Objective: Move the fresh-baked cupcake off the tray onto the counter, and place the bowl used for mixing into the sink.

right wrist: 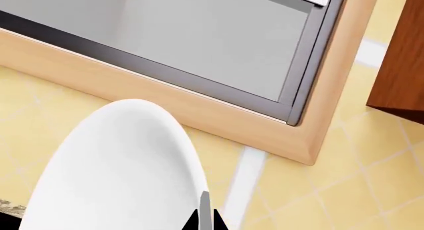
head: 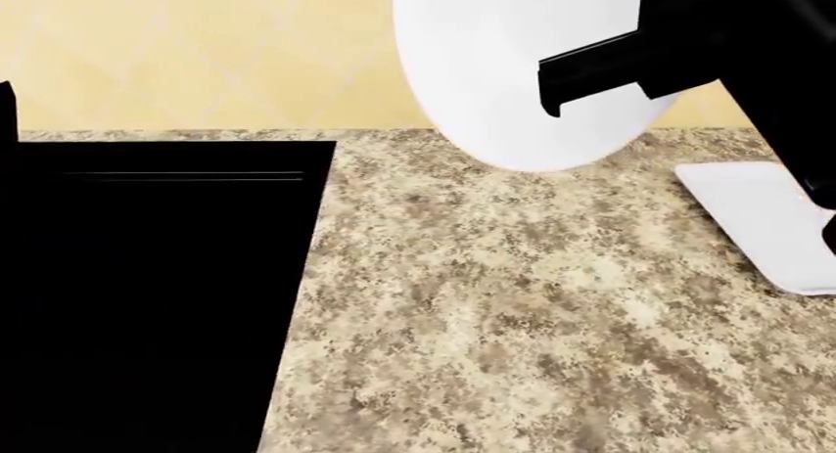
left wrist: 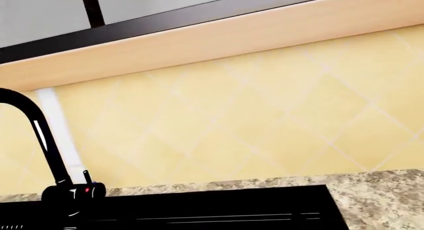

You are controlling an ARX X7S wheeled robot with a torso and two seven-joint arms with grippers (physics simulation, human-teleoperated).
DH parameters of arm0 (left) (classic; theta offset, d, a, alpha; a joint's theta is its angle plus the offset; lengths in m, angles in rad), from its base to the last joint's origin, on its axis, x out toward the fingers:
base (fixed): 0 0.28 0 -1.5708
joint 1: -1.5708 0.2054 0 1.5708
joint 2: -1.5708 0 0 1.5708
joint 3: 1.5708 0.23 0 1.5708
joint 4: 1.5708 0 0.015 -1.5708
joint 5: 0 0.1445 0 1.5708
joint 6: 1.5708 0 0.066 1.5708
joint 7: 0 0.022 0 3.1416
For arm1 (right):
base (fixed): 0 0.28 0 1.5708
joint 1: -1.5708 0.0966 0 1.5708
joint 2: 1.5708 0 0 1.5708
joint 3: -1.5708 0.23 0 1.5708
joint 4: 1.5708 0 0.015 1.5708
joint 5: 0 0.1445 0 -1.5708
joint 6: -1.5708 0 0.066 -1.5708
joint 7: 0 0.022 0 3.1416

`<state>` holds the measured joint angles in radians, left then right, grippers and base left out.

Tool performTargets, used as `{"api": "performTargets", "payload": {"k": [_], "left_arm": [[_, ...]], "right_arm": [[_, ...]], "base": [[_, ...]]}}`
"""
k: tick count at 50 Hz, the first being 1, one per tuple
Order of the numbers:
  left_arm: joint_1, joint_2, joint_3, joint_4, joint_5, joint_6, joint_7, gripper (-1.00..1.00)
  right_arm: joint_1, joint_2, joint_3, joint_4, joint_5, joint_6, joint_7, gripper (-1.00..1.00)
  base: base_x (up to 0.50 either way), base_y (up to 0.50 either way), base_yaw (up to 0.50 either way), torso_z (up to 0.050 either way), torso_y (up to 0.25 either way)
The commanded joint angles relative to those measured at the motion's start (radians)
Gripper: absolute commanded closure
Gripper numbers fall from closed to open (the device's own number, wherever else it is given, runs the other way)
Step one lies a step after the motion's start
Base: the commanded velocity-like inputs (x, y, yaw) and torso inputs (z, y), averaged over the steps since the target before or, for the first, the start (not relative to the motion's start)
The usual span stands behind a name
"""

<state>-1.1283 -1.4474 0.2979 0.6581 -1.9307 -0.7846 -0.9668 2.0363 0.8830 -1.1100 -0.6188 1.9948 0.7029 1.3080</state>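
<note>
Above the tabletop's [head: 523, 306] back edge, my right hand [head: 594, 76] holds the bowl [head: 503, 71] in the air, tipped steeply on its side, its lowest curve hanging over the speckled stone just in front of the yellow tiled wall [head: 196, 52]. My right wrist camera shows one thin finger [right wrist: 204, 210] laid against the bowl's rim, so I read that hand as clamped on the bowl. The tray [head: 770, 223] lies flat toward the tabletop's right edge, partly hidden behind my right arm; I cannot see the cupcake in any view. The sink [head: 144, 296] fills the tabletop's left side, well apart from the bowl. My left wrist camera looks across the sink's back rim at the black tap [left wrist: 46, 155] and the wall behind it, under a pale wood cabinet [left wrist: 198, 41]. My left hand itself is out of every view, so I cannot tell whether it is apart or together.
</note>
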Motion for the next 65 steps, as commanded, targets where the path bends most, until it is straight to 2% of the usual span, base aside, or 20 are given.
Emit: {"api": "performTargets", "payload": {"k": [1,36,51,52,54,60,65], "left_arm": [[0.029,-0.020,-0.010,0.008,0.005,0.027,0.011,-1.00],[0.055,-0.006,-0.020,0.008,0.018,0.021,0.009,-1.00],[0.175,-0.056,-0.005,0.038,0.065,0.118,0.047,-1.00],[0.241,-0.088,0.032,0.065,0.113,0.210,0.065,-1.00],[0.283,-0.117,0.066,0.080,0.143,0.267,0.088,-1.00],[0.253,-0.089,0.038,0.080,0.120,0.215,0.080,-1.00],[0.256,-0.090,0.032,0.094,0.117,0.231,0.076,-1.00]], "right_arm": [[-0.006,0.002,0.008,-0.003,-0.015,0.001,0.001,1.00],[-0.029,0.011,0.013,-0.018,-0.022,-0.004,0.006,1.00],[-0.038,0.016,0.016,-0.017,-0.027,-0.005,0.002,1.00],[-0.038,0.016,0.016,-0.017,-0.027,-0.005,0.003,1.00],[-0.039,0.017,0.017,-0.017,-0.028,-0.004,0.001,1.00],[-0.051,0.025,0.037,-0.030,-0.049,-0.031,-0.013,1.00],[-0.058,0.029,0.043,-0.031,-0.057,-0.041,-0.016,1.00]], "base": [[0.09,0.50,0.00,0.000,0.000],[0.09,0.50,0.00,0.000,0.001],[0.09,0.50,0.00,0.000,0.000],[0.09,0.50,0.00,0.000,0.000],[0.09,0.50,0.00,0.000,0.000],[0.07,0.30,0.00,0.000,0.002],[0.00,0.00,0.00,0.000,0.000]]}}
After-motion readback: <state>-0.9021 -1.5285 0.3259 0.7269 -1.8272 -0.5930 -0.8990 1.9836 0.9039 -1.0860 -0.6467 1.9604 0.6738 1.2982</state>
